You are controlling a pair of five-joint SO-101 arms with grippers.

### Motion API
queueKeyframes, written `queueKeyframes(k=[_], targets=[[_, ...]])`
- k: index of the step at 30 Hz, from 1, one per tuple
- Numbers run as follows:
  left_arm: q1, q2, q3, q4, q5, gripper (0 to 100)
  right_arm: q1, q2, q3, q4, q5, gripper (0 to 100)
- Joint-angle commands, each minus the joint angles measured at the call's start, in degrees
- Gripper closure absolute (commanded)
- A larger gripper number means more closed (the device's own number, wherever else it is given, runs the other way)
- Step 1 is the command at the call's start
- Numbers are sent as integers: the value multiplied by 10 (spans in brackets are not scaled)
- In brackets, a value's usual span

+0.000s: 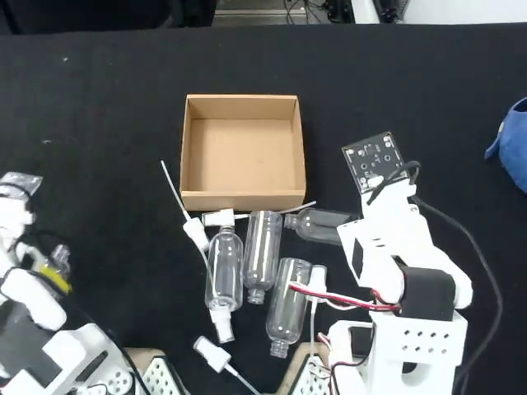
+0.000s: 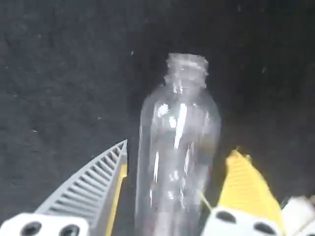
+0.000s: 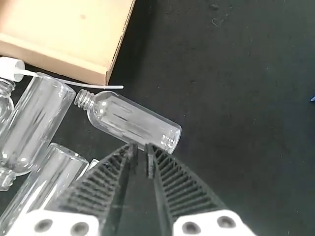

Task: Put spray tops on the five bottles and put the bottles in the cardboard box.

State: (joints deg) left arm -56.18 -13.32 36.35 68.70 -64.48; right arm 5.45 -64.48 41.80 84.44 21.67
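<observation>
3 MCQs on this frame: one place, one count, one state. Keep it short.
1. The cardboard box is: A empty; B half full; C taped shut.
2. How many bottles lie on the table before the box: A two; B four; C six.
3. The capless bottle in the left wrist view is: A in the box; B between the left gripper fingers; C on the floor.
Answers: A, its bare floor shows; B, four lie there in the high view; B, a finger flanks it on each side.
</observation>
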Motion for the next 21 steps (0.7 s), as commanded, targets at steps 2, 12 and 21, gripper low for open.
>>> queueKeyframes(k=[2,12,21], targets=[[-56,-2,-27,11,-141,795,-7,-1,-3,-14,4,983],[-87,-2,30,-25,-186,795,-10,-1,-2,-13,3,983],[6,-15,29,-42,-86,795,-10,-1,-2,-9,4,983]])
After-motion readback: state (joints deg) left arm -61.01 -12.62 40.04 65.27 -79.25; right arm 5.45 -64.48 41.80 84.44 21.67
